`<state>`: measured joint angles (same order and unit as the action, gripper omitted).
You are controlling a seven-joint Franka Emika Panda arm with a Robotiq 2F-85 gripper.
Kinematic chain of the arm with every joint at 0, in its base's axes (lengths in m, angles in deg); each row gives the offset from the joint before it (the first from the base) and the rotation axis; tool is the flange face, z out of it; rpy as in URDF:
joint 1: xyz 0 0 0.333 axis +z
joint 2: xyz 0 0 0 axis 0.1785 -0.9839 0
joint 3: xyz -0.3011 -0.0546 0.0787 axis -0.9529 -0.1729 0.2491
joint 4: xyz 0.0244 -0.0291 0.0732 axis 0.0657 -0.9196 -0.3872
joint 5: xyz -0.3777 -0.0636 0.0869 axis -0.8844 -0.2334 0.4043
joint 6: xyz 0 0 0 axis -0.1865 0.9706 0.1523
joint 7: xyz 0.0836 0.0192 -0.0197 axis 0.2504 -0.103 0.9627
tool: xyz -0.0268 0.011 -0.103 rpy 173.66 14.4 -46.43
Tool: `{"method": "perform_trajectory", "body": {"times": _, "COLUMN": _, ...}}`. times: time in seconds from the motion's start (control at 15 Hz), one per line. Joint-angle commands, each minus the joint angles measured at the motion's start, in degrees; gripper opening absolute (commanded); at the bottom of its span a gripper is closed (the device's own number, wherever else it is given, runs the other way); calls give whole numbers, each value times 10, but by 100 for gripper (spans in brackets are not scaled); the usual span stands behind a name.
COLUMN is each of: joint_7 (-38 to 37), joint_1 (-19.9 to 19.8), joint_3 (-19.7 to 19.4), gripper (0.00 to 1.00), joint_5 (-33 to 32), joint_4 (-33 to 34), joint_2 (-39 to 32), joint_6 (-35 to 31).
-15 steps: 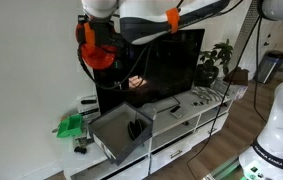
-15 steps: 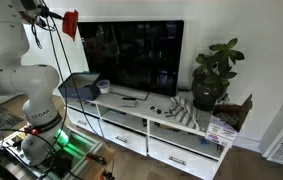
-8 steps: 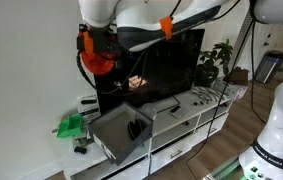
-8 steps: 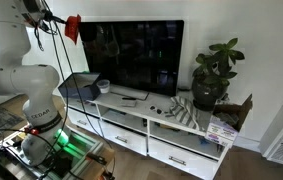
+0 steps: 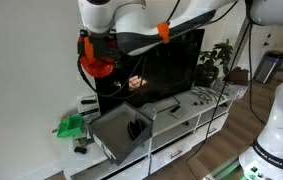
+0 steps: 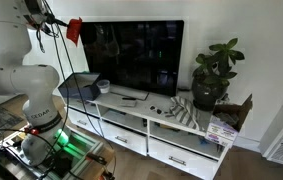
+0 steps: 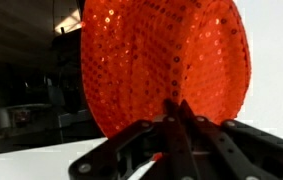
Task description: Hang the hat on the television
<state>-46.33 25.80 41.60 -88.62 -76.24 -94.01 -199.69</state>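
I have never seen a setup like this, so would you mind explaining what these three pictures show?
This is a white robot arm, steered by a person, with a two-fingered gripper at its end. Two pictures come from cameras standing in the room, looking at the scene from different places. The third comes from a camera on the wrist, so it looks along the gripper. The gripper is closed on the edge of a red-orange sequinned hat, held up near an upper corner of the black television, not yet hung on it. The television stands on a low white cabinet, which also bears a potted plant. In an exterior view a green object shows near the cabinet's end.
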Motion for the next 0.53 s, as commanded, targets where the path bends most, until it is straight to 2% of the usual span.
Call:
{"method": "perform_trajectory", "body": {"times": 0.0, "joint_7": -6, "joint_1": -6, "joint_3": 3, "gripper": 39, "joint_5": 8, "joint_4": 6, "joint_2": -1, "joint_6": -19}}
{"method": "perform_trajectory", "body": {"times": 0.47, "joint_7": -1, "joint_1": -5, "joint_3": 5, "gripper": 88, "joint_5": 10, "joint_4": 5, "joint_2": -1, "joint_6": -32}}
